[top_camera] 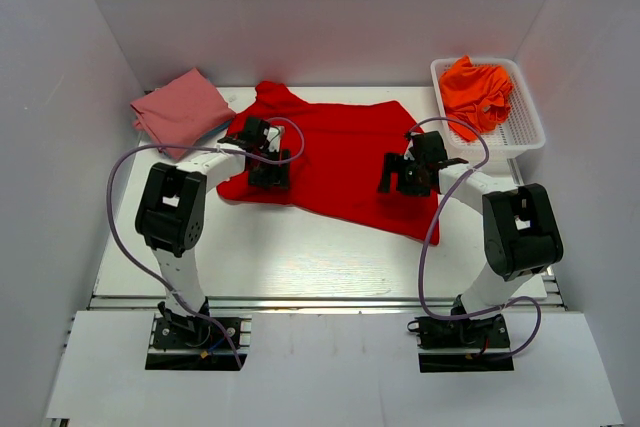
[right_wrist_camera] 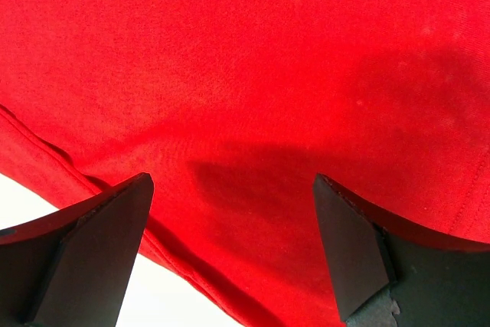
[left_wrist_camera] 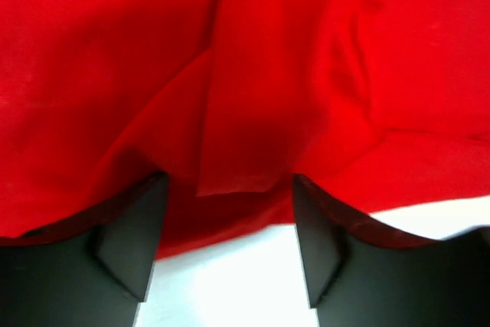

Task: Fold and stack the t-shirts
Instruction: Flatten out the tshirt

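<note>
A bright red t-shirt (top_camera: 340,147) lies spread across the middle of the table, creased on its left side. My left gripper (top_camera: 269,175) hovers over the shirt's left front edge. It is open, and the wrinkled red t-shirt hem (left_wrist_camera: 230,112) and white table show between its fingers (left_wrist_camera: 130,243). My right gripper (top_camera: 394,179) is open over the shirt's right front part, low above the smooth red t-shirt (right_wrist_camera: 245,74) near its hem. A dusty pink t-shirt (top_camera: 180,109) lies folded at the back left. Orange t-shirts (top_camera: 478,92) sit crumpled in the basket.
The white mesh basket (top_camera: 525,132) stands at the back right corner. White walls close in the table on the left, back and right. Bare table (top_camera: 300,247) lies between the shirt and the arm bases.
</note>
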Controlling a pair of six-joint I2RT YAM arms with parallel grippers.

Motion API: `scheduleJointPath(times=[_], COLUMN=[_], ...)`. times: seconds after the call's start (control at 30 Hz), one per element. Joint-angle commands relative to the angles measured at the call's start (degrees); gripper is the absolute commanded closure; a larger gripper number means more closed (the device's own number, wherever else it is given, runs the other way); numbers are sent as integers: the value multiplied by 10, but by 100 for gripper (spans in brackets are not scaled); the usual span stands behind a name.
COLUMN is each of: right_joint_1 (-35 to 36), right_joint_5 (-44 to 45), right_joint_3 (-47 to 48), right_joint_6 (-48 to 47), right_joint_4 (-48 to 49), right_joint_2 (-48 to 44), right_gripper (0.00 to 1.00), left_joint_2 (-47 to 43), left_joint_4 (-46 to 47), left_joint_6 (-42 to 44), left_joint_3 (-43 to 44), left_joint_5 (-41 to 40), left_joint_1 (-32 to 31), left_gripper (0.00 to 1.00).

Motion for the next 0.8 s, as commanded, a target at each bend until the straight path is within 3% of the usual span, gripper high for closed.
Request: scheduleJointPath(times=[0.0,0.27,0.37,0.43,0.5,0.57,0.77], right_joint_1=[-1,-3,-3,-3,-3,-2,-4], right_joint_5=[16,17,15,16,16,16,17], right_joint_3=[5,3,7,6,6,5,6], right_joint_6=[6,6,4,6,3,3,1], right_joint_4=[-8,-10,-10,-9,-11,-10,-12], right_joint_2=[-20,-13,-10,-8,-8,-6,-3], right_gripper=[10,10,10,10,10,10,10], left_joint_2=[5,-12,-12,-12,-7,-7,-54], left_joint_4=[15,28,33,33,33,28,4], left_joint_6=[-5,-10,-10,-10,-10,-10,2], left_joint_3=[20,13,13,13,20,26,32], left_joint_5=[39,57,57,64,64,56,31], left_joint_1=[10,15,20,20,20,20,20], left_gripper=[27,50,62,76,78,97,100])
